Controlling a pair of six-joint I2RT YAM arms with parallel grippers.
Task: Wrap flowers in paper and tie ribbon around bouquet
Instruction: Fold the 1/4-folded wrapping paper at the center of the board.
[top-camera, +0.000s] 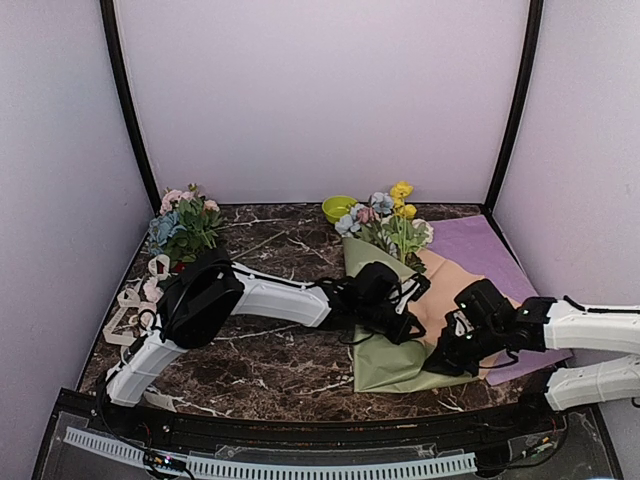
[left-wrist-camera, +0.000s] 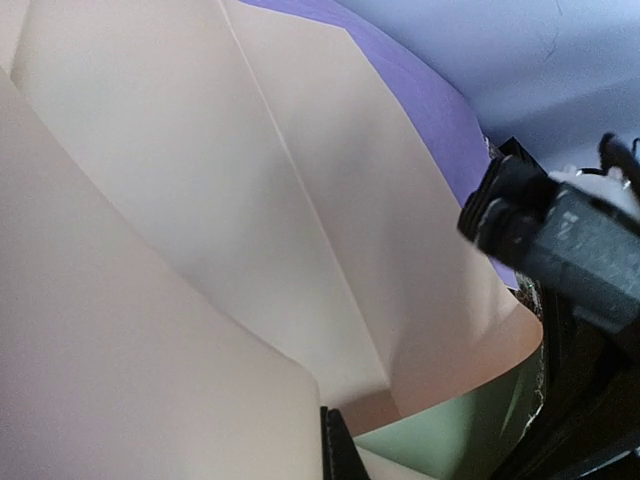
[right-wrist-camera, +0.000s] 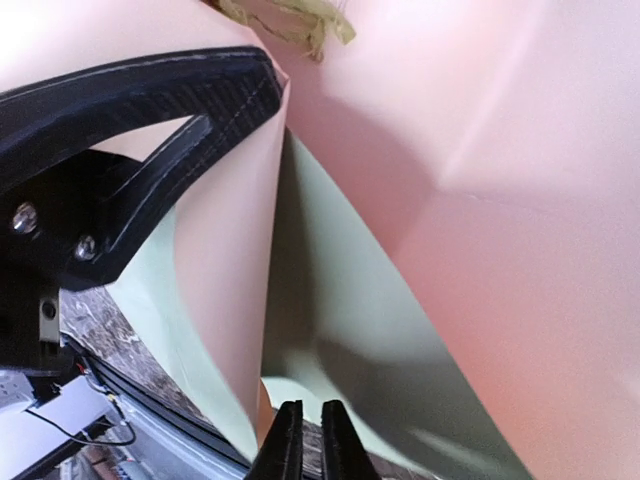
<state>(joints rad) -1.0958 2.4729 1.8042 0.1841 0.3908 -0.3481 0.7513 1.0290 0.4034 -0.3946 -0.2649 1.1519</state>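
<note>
Paper (top-camera: 385, 362): the sage-green sheet with the peach sheet (top-camera: 440, 295) on it lay part-folded on the desk (top-camera: 270, 355), directly under both sets of jaws. The flowers (top-camera: 395, 225) stuck out of its far end, just beyond the left jaws.

Left jaws: pressed together, sitting over the middle of the paper at the green fold. The wrist view showed only one fingertip (left-wrist-camera: 335, 450) with peach sheet right beside it. Couldn't tell whether any paper was pinched.

Right jaws: at the paper's near-right edge, close beside the left jaws. The fingers (right-wrist-camera: 290, 445) were almost together with only a thin slit between them, and nothing visible in the slit. The folded paper edge came down just to one side of them. Contact couldn't be told.

Further out:
- The purple sheet (top-camera: 480, 250) lay flat under the peach one, on the far side of the right jaws.
- A yellow-green bowl (top-camera: 338, 208) sat beyond the left jaws, next to the flower heads.
- The ribbon (top-camera: 130, 297) was looped at the desk edge, well apart to the left of the left jaws.
- A loose leafy cluster (top-camera: 185, 225) lay past the ribbon in the far corner.
</note>
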